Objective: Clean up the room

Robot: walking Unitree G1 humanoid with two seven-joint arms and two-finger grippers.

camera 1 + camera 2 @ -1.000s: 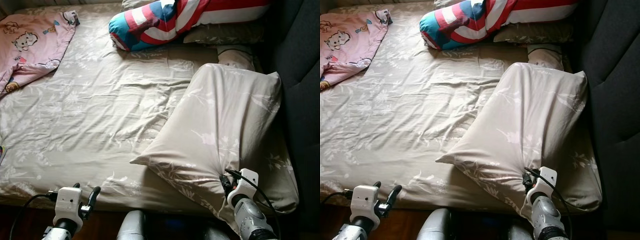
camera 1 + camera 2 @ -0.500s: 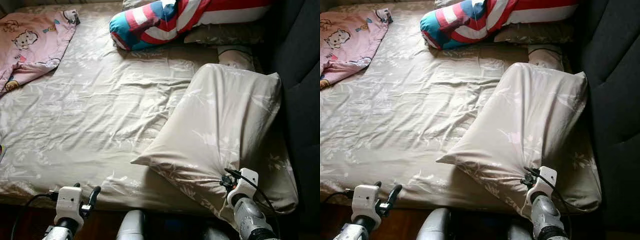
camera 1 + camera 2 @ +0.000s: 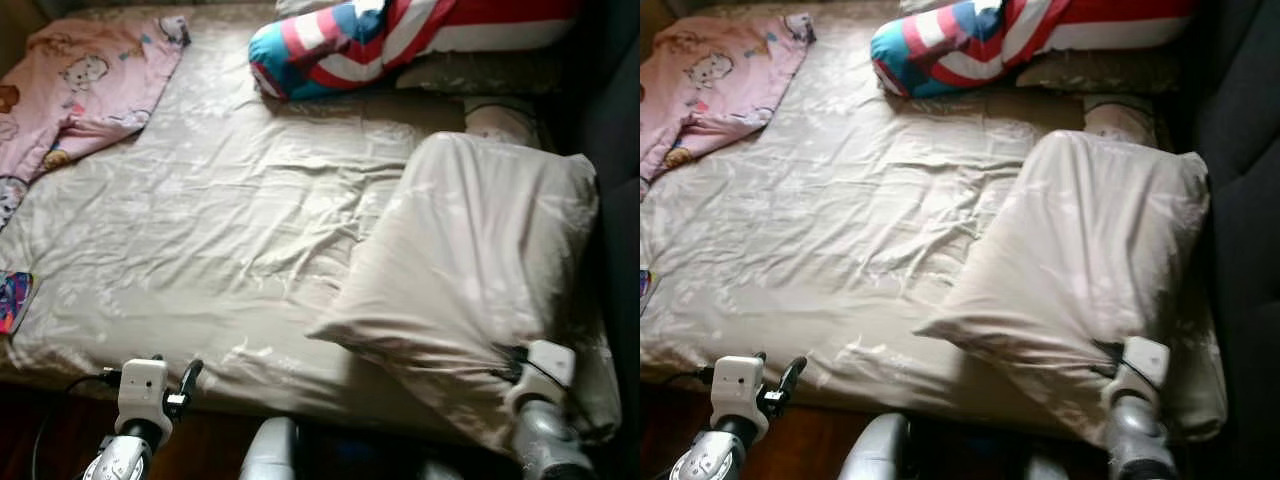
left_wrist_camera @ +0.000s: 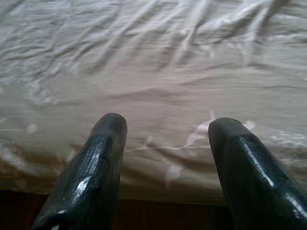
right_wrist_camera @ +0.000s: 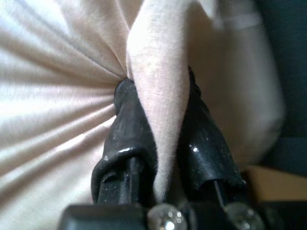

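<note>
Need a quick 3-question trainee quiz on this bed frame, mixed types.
1. True or false: the right claw is shut on a fold of the beige floral-print pillow.
2. Which lies nearest the headboard end? A) pink cartoon-print blanket B) red, white and blue striped bolster C) beige floral bedsheet
3. Fill in: the left claw is ____ at the bed's near edge.

Key: 1 true; 2 B; 3 open.

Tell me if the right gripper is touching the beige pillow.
Touching. The right wrist view shows the right gripper pinching a fold of the beige pillow between its fingers.
</note>
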